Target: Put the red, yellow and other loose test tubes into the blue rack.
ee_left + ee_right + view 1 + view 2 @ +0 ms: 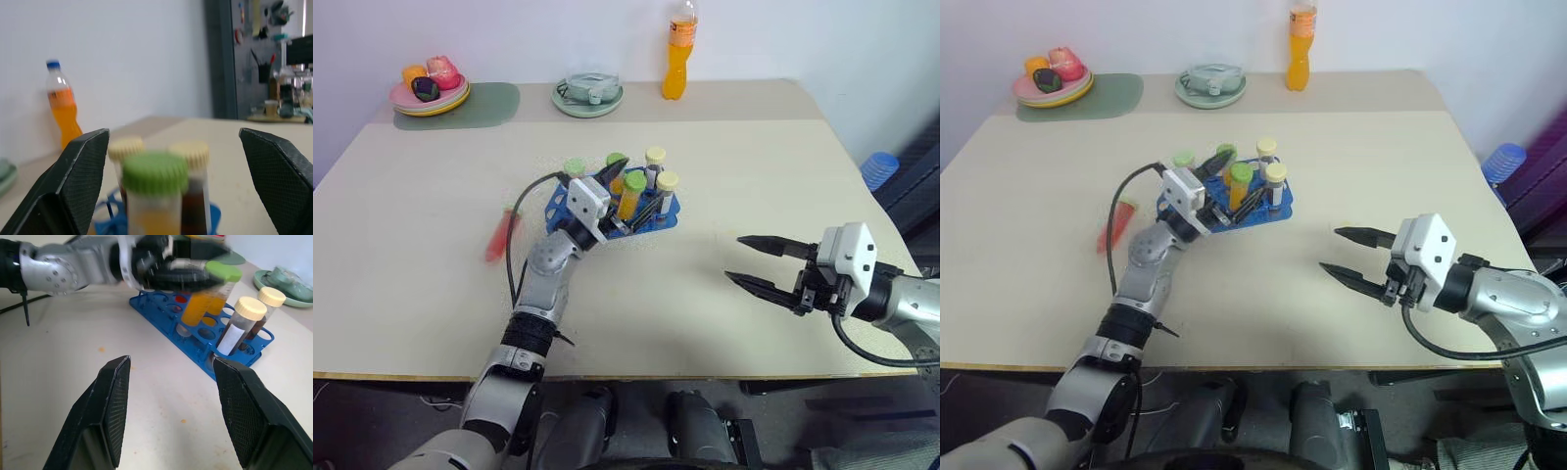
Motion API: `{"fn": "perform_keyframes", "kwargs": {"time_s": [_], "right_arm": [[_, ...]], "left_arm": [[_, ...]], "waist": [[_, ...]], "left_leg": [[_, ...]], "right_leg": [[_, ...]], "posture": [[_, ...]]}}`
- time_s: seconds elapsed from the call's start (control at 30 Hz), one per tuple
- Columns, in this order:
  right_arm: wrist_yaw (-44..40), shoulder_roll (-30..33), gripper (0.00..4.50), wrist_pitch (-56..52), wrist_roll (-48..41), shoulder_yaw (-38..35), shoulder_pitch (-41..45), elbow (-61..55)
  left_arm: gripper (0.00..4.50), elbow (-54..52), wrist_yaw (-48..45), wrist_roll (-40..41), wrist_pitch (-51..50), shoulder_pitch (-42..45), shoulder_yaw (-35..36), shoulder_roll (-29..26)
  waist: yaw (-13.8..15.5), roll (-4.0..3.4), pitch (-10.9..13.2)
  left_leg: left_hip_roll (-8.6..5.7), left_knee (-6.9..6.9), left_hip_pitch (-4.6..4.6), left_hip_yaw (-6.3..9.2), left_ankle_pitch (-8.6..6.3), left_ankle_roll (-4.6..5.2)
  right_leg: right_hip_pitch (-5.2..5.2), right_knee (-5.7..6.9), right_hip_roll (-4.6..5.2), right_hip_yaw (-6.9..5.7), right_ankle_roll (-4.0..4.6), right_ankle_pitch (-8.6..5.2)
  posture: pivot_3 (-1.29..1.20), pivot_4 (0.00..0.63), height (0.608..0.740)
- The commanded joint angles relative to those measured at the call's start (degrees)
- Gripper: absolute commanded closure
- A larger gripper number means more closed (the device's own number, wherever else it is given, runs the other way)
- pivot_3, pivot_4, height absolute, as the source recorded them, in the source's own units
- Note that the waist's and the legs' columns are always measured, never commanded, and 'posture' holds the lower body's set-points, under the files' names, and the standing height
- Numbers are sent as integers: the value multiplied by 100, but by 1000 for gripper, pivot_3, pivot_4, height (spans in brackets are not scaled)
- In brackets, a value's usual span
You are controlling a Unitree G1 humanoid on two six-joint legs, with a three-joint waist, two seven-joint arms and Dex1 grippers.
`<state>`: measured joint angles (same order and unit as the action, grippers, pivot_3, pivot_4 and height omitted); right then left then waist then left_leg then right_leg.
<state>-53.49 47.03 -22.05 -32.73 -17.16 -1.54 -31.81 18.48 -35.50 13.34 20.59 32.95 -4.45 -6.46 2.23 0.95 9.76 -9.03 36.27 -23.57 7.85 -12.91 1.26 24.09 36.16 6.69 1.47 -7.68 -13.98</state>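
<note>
A: Lying on the desk toward its left edge, the red tube (pixel 496 238) sits apart from the blue rack (pixel 1258 211), which stands near the middle of the desk, somewhat toward the far edge.

B: And the left gripper (pixel 625 199)?

A: Over the rack, jaws wide, flanking the yellow-orange tube (pixel 630 196) with the green cap. That tube stands in a hole, leaning slightly; nothing is clamped on it.

B: So what does the next move turn on?

A: By my reading, the red tube. It lies to the left of the left gripper, behind its jaws as they point now, long axis running roughly from near edge to far edge of the desk. The left arm is plainly the nearer one.

B: The right gripper (pixel 1351 257)?

A: Hanging over the near right part of the desk, well apart from rack and tube, jaws spread and holding nothing.

B: How do the tubes look?

A: The red one is blurred; its cap I cannot make out. Two dark tubes with cream caps (pixel 250 307) stand at the rack's right end, one wearing a white label. Further green caps show at the rack's far side.
</note>
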Motion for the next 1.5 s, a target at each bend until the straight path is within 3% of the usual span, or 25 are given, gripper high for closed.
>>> {"fn": "perform_keyframes", "kwargs": {"time_s": [0.03, 0.27, 0.53, 0.57, 0.7, 0.8, 1.0, 1.2, 1.5], "right_arm": [[55, -104, 1766, 143, -5, 71, 146, 21], [21, -292, 1766, 372, 142, 491, 505, 317], [-172, -420, 1766, 552, 225, 895, 899, 696], [-211, -425, 1766, 587, 246, 941, 939, 752], [-337, -513, 1766, 673, 278, 1135, 1174, 982], [-452, -592, 1766, 825, 380, 1292, 1312, 1188], [-453, -731, 1766, 941, 460, 1401, 1366, 1284], [-412, -767, 1766, 983, 481, 1364, 1308, 1266], [-186, -770, 1766, 931, 470, 1277, 1022, 974]], "left_arm": [[21, -668, 120, 222, -277, 75, 247, -128], [21, -1081, 1285, 1216, -1990, 762, 1488, -478], [21, -1721, 3008, 1266, -5437, 918, 2128, -1647], [21, -1817, 3004, 1429, -5714, 912, 2256, -1747], [21, -1507, 2386, 1893, -9077, 1157, 1796, -3055], [21, -1067, 1318, 2071, -10123, 1557, 959, -4051], [21, 301, 705, 1459, -10231, 2551, -149, -4302], [21, 2142, 222, 544, -9645, 3595, -1088, -3822], [21, 4179, -557, -686, -8657, 4528, -1791, -2966]], "waist": [[0, 0, 0], [-9, 1, 1], [-9, 4, 2], [-2, 4, 2], [-39, 5, 2], [-116, 6, 3], [-154, 6, 3], [-157, 6, 3], [-170, 8, 4]], "left_leg": [[0, 0, 1, 0, 1, -1], [0, 4, 1, 5, 1, -2], [0, 1, 1, 5, 13, -23], [0, 2, 1, 6, 13, -23], [0, 0, 2, 7, 14, -24], [0, -4, 3, 8, 10, -18], [-1, -6, 10, 18, 12, -22], [-1, -11, 8, 16, 21, -38], [-2, -12, 2, 14, 20, -35]], "right_leg": [[0, 0, 0, 0, 0, 0], [1, 4, -6, -1, 0, 0], [4, 9, -20, 0, -1, 0], [3, 8, -21, 0, -1, 0], [9, 15, -23, 0, -1, 0], [20, 28, -26, 1, -1, -1], [19, 25, -24, -5, 0, -1], [17, 26, -25, -1, 0, -1], [21, 23, -23, -1, 0, -1]], "posture": [[0, 150, 740], [0, 150, 740], [0, 150, 740], [0, 150, 740], [0, 150, 740], [0, 150, 740], [0, 150, 740], [0, 150, 740], [0, 150, 740]]}}
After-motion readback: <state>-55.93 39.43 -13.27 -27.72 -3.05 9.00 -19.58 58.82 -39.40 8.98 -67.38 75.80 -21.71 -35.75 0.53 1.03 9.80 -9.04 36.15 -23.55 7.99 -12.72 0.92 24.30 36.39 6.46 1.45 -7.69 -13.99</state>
